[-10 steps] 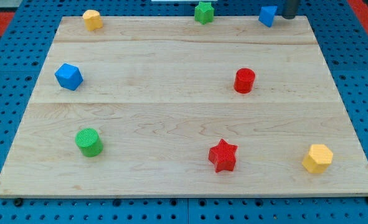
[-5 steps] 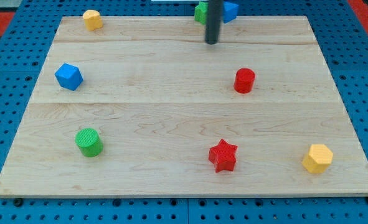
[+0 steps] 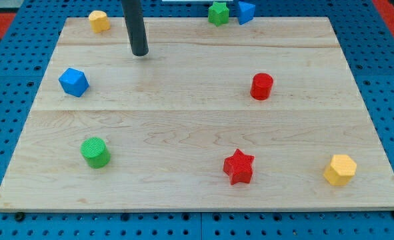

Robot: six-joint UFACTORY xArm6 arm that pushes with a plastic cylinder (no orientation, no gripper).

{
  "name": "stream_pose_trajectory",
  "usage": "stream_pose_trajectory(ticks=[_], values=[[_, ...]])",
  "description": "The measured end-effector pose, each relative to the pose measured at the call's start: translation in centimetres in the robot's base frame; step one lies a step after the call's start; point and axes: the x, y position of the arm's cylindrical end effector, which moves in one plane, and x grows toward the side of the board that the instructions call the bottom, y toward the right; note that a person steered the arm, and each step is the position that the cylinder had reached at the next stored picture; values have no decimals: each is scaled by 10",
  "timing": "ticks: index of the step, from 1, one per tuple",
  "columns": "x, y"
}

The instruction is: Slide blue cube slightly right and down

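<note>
The blue cube [image 3: 73, 82] sits near the board's left edge, in the upper half. My tip [image 3: 140, 53] rests on the board up and to the right of it, roughly a hand's width away, not touching it. A second, smaller blue block [image 3: 245, 11] lies at the top edge, right beside the green star-like block [image 3: 218, 13].
A yellow block [image 3: 99, 21] sits at the top left, left of my rod. A red cylinder [image 3: 262, 87] is right of centre. A green cylinder [image 3: 95, 152], a red star [image 3: 239, 167] and a yellow hexagonal block [image 3: 340, 169] lie along the bottom.
My tip swept left along the top of the board, from the top right corner to left of centre. The small blue block was pushed left, up against the green star block.
</note>
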Motion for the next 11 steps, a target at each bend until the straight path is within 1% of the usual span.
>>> stream_pose_trajectory(ticks=[1, 2, 3, 4, 5, 6, 8, 9, 10, 11], values=[[13, -55], [18, -125], [9, -162], [25, -190], [60, -166], [77, -152], [80, -90], [89, -61], [89, -47], [92, -46]])
